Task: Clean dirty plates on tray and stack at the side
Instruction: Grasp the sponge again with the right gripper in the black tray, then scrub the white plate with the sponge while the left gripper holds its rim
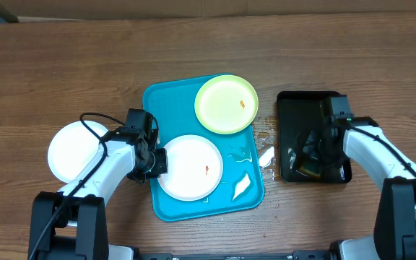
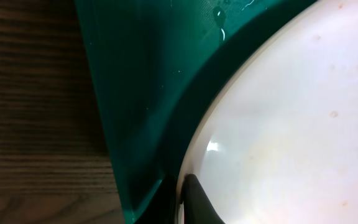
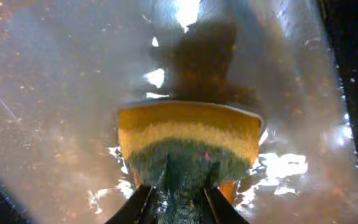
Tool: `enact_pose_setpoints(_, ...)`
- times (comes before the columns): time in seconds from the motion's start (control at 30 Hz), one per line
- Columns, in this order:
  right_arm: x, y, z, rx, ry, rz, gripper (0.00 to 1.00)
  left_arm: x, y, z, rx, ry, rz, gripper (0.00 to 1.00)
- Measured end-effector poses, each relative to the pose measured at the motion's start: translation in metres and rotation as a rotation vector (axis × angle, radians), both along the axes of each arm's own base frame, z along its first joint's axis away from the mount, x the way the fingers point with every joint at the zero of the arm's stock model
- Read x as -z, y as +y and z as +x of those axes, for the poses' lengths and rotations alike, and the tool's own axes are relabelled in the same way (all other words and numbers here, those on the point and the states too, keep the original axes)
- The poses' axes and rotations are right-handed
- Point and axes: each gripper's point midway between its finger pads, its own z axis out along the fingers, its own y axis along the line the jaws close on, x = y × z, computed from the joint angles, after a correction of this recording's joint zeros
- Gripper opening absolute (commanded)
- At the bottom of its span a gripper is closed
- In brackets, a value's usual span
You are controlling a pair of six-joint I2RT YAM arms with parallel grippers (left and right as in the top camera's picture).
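Note:
On the turquoise tray (image 1: pixel 166 97) lie two plates: a green-rimmed one (image 1: pixel 226 103) at the far right corner and a white one (image 1: pixel 190 167) at the near left, each with a small orange smear. A third white plate (image 1: pixel 74 152) rests on the table left of the tray. My left gripper (image 1: pixel 157 162) is shut on the left rim of the tray's white plate (image 2: pixel 291 124); one dark fingertip (image 2: pixel 196 198) lies on top of that rim. My right gripper (image 3: pixel 179 190) is down in the black tray (image 1: pixel 295 108), shut on a yellow-and-green sponge (image 3: pixel 188 134).
The black tray's floor (image 3: pixel 61 93) is wet and glossy. Water drops and one white scrap (image 1: pixel 241 186) lie on the turquoise tray's right side, and another scrap on the table just right of it. Bare wooden table (image 1: pixel 63 65) surrounds both trays.

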Motion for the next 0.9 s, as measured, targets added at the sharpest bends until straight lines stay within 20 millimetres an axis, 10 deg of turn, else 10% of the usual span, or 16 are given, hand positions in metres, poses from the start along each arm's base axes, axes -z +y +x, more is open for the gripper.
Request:
enact_pose_setpoints(0.1,0.002,0.000,0.000,0.009,-0.009,0.000,0.04,0.000,0.000,0.000,0.000,0.000,0.000,0.04)
enact_pose_setpoints(0.4,-0.003,-0.001,-0.010,-0.008,0.039,-0.004,0.04,0.000,0.000,0.000,0.000,0.000,0.000,0.04)
enact_pose_setpoints(0.63,-0.044,0.006,0.002,-0.068,0.058,0.004,0.04,0.000,0.000,0.000,0.000,0.000,-0.001,0.04)
enact_pose_setpoints(0.9,-0.091,0.073,0.034,-0.301,-0.117,0.135,0.04,0.000,0.000,0.000,0.000,0.000,-0.001,0.04)
